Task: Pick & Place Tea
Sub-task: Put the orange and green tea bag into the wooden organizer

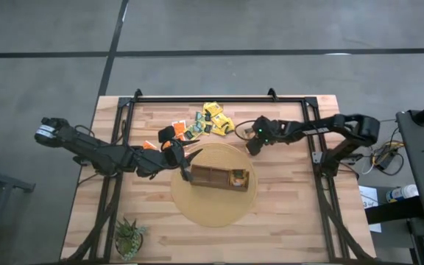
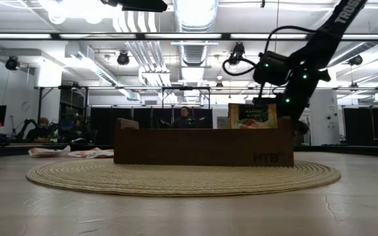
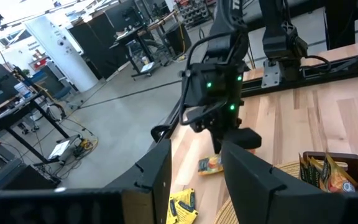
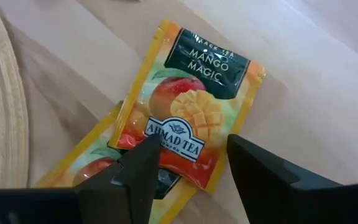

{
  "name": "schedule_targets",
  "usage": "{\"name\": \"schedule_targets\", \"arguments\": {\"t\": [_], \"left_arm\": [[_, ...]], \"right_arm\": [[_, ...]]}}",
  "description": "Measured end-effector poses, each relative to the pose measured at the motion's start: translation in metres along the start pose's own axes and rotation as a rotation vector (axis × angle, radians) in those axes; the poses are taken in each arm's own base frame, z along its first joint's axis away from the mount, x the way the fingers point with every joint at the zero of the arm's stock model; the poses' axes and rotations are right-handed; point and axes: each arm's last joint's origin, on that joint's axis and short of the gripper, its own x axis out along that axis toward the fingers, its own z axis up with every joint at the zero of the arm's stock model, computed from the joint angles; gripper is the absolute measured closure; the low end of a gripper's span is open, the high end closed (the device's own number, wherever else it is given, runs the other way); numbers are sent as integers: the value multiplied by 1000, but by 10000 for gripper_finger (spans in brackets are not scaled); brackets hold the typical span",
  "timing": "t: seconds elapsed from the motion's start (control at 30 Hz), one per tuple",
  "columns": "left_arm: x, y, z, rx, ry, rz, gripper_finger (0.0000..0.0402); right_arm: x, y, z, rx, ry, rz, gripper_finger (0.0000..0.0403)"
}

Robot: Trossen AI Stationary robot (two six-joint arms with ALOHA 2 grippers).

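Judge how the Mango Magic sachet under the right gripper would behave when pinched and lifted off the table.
The Mango Magic sachet is a thin flat packet, so probably light and bendy. Its glossy wrapper may slip between the open right gripper fingers. It overlaps a second sachet, which might shift with it.

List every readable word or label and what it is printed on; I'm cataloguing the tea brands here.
"MANGO MAGIC", with "AHMAD TEA" below it: on the mango sachet lying on the table, right wrist view.
"MANGO", second line blurred: on the sachet standing in the brown box, low view.
"HTB": on the brown box front.
"TROSS", cut off: on the right arm.
Small print on the sachets: too small.
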Motion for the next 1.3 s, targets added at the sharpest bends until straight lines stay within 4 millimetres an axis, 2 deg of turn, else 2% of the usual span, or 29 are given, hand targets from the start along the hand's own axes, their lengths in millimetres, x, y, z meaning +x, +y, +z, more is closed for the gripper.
{"name": "schedule_targets", "arguments": {"t": [0.13,0.37,0.4,0.67,1.03,1.13,1.3], "left_arm": [[0,0,0,0,0,0,266],[0,0,0,0,0,0,266],[0,0,0,0,1,0,266],[0,0,0,-2,-1,1,266],[0,0,1,-13,-6,2,266],[0,0,1,-15,-7,3,266],[0,0,1,-19,-9,3,266]], "right_arm": [[7,4,7,-14,9,-3,254],[-2,6,9,-80,-7,8,378],[-4,6,9,-91,-5,6,385],[-29,16,8,-142,-74,36,395],[-95,43,3,-238,-284,221,395],[-99,44,-4,-265,-282,233,394],[-95,41,-6,-285,-266,212,390]]}}
